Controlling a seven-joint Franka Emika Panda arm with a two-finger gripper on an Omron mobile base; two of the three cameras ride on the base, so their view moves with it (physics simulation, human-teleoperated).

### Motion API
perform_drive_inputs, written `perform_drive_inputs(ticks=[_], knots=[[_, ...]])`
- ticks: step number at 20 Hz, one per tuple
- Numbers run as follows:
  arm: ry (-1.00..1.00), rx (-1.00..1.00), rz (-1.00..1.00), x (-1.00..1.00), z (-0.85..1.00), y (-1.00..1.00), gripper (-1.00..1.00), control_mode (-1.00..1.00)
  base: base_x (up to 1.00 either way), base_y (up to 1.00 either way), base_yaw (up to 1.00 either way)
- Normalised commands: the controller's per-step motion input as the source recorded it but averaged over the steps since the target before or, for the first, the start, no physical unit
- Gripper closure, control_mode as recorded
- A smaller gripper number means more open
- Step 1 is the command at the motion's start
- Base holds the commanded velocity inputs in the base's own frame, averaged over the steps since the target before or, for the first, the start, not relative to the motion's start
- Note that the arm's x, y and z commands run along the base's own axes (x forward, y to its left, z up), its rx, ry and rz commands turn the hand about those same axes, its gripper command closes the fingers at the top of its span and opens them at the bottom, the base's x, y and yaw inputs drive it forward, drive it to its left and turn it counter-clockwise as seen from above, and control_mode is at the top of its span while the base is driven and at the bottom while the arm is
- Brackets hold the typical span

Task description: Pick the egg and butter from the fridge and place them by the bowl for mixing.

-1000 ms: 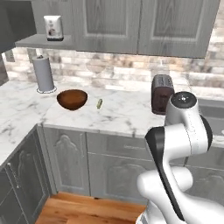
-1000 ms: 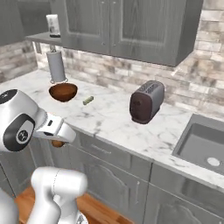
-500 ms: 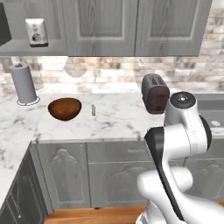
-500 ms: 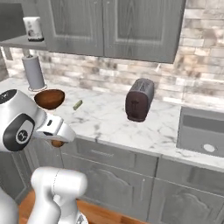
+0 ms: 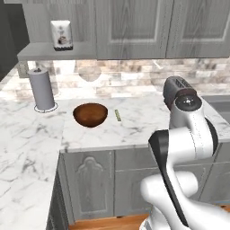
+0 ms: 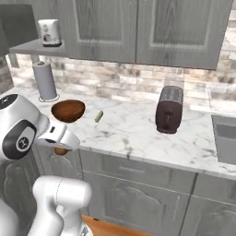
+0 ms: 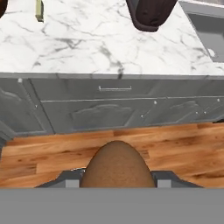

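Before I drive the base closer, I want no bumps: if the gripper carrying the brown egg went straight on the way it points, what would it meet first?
Most likely the grey wood-grain cabinet front under the white marble counter, or the wooden floor; depth is unclear. The gripper holds the small brown egg.

I see even, soft rendered light with no glare; the marble worktop (image 5: 134, 126) reads bright, the cabinet fronts (image 6: 152, 179) dimmer. Shadows are faint. All views look slightly coarse, edges undistorted.

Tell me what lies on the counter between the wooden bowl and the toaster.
In the right base view, the butter lies between the bowl and the toaster, nearer the bowl; otherwise bare marble.
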Motion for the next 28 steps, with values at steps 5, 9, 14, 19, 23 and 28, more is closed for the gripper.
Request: perform_drive_inputs(ticks=[5,9,14,19,23,28], knots=[[0.0,0.0,0.0,0.0,0.0,0.0,1.0,1.0,0.45,0.16,0.32],[0.0,0.0,0.0,0.0,0.0,0.0,1.0,1.0,0.6,0.0,0.19],[0.0,0.0,0.0,0.0,0.0,0.0,1.0,1.0,0.57,0.03,0.01],[0.0,0.0,0.0,0.0,0.0,0.0,1.0,1.0,0.37,0.32,-0.06],[0.0,0.0,0.0,0.0,0.0,0.0,1.0,1.0,0.3,0.42,-0.19],[0.0,0.0,0.0,0.0,0.0,0.0,1.0,1.0,0.38,0.38,-0.19]])
